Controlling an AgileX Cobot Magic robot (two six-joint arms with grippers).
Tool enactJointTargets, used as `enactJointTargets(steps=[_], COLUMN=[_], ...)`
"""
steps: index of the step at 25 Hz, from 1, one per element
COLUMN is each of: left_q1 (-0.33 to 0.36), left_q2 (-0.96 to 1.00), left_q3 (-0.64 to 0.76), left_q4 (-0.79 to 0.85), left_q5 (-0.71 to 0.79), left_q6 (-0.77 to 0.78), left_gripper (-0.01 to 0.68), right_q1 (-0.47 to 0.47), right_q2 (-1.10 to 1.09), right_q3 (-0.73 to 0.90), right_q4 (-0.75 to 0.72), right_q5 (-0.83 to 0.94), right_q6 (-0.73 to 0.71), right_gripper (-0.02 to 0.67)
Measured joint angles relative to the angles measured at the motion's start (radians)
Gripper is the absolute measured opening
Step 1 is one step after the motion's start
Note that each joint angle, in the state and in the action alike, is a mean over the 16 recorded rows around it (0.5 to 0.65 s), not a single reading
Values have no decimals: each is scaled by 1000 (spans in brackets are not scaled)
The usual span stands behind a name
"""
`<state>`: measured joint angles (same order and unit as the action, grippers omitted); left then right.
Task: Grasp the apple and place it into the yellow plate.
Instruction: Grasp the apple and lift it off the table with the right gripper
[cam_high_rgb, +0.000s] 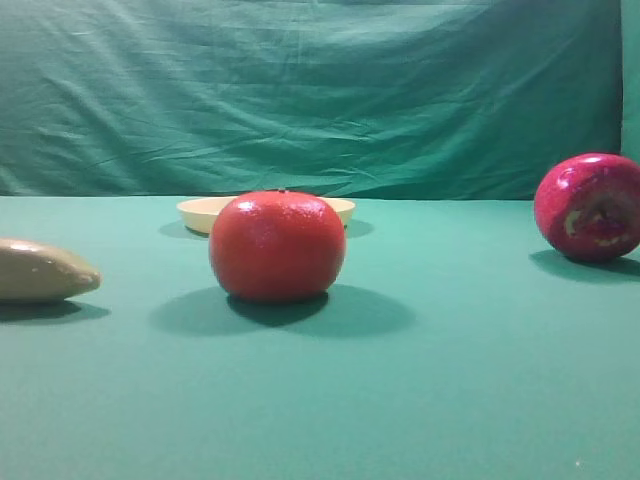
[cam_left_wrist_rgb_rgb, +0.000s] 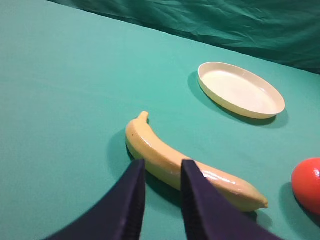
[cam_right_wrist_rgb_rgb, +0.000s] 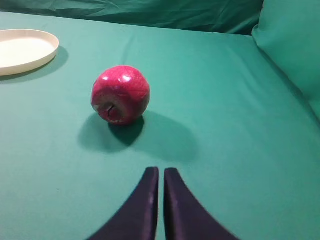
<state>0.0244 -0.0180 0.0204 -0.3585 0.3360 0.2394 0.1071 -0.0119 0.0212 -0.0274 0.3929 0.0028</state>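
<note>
Glossy pinkish-red round apple (cam_right_wrist_rgb_rgb: 120, 94) rests on green cloth, straight ahead of the right gripper (cam_right_wrist_rgb_rgb: 161, 175), well apart from it; fingers pressed together, empty. Left gripper (cam_left_wrist_rgb_rgb: 162, 170), narrowly parted, hangs over a banana (cam_left_wrist_rgb_rgb: 187, 165), close by. Pale yellow plate (cam_right_wrist_rgb_rgb: 25, 52) lies beyond-left of the apple.

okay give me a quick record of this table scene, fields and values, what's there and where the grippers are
surface: green cloth table
apple: lying free on the cloth, dimple sideways, ahead of the right gripper, untouched
yellow plate: empty, at the far side of the table
orange-red fruit: in front of the plate in the high view
banana: just beyond the left gripper
right gripper: shut, holding nothing
left gripper: slightly open, holding nothing
</note>
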Motion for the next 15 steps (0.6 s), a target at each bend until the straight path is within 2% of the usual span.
enactJointTargets(steps=[15], left_q1=[0], left_q2=[0], left_q3=[0], left_q4=[0], left_q5=[0], left_q6=[0], left_gripper=[157], right_q1=[0], right_q2=[0], right_q3=[0], right_q4=[0], right_q5=[0], right_q6=[0], right_gripper=[0])
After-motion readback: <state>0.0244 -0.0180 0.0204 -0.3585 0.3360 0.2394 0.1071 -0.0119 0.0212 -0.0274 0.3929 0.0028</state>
